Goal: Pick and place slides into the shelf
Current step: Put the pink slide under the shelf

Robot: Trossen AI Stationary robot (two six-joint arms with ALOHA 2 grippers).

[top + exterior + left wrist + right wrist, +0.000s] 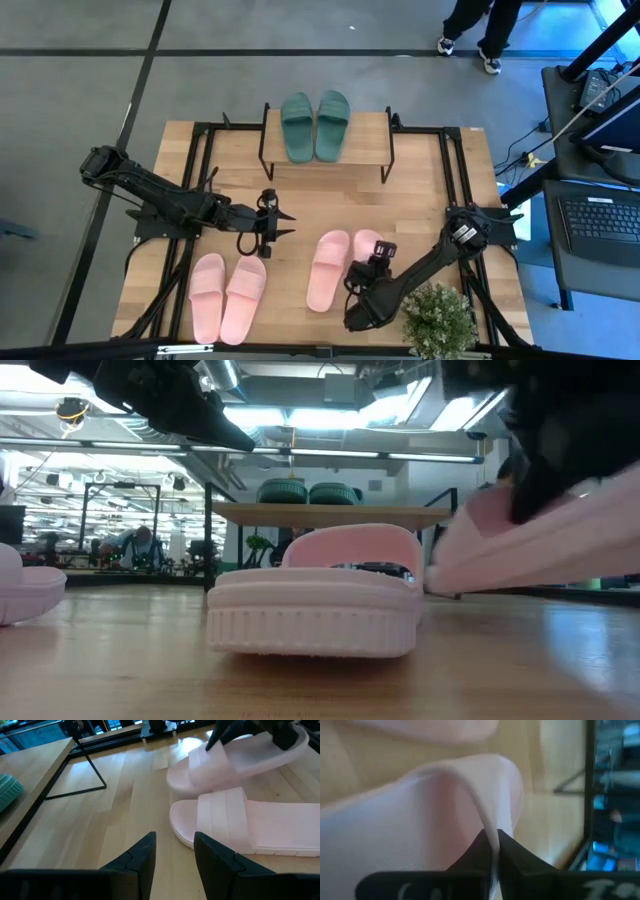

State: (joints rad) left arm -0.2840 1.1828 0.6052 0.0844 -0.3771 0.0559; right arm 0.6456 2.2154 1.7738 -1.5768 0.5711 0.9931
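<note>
Table (420, 190) carried the shelf (370, 140) at 12 o'clock, w/ the green pair (315, 125) already on its plank top. That was 2 of 6 slides placed; 4 pink ones remained, so approx. a third done. Left pink pair (227, 295) lay flat at 7 o'clock, untouched. Right pink pair sat at 5 o'clock: one slide (328, 268) flat, the other (367, 245) tilted, its strap pinched in the right gripper (492, 851), fingers pressed together on it. Left gripper (174, 854) hovered at table centre, fingers spread, holding nothing.
</note>
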